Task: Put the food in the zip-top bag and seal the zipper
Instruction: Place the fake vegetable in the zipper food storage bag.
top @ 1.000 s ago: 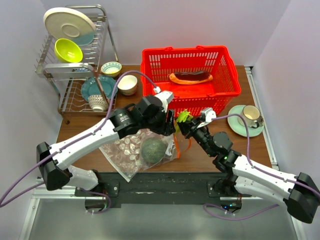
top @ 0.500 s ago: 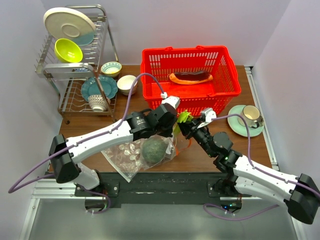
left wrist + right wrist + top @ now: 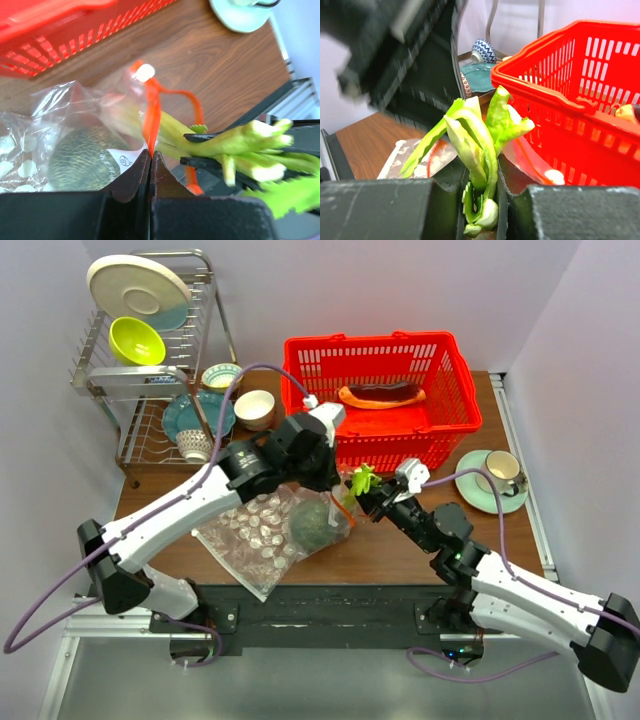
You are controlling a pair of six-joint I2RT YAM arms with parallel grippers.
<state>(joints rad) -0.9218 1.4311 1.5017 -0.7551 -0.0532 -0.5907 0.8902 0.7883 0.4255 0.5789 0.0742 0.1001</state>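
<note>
Apparently left claw [image 3: 151,153] pinches zipper [image 3: 153,117] edge; stalks [image 3: 235,142] just beside.

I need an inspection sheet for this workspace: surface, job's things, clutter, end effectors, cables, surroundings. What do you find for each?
surface: wooden table, bag lying near its front edge.
job's things: dark green ball inside the zip-top bag; green stalks held near its mouth; red-brown slab in the red basket.
clutter: dish rack with plates and bowls; cup on a saucer.
end effectors: left end effector shut on the zipper; right end effector shut on the green stalks.
cables: purple cable arcs over each arm.
surroundings: pale walls.
</note>
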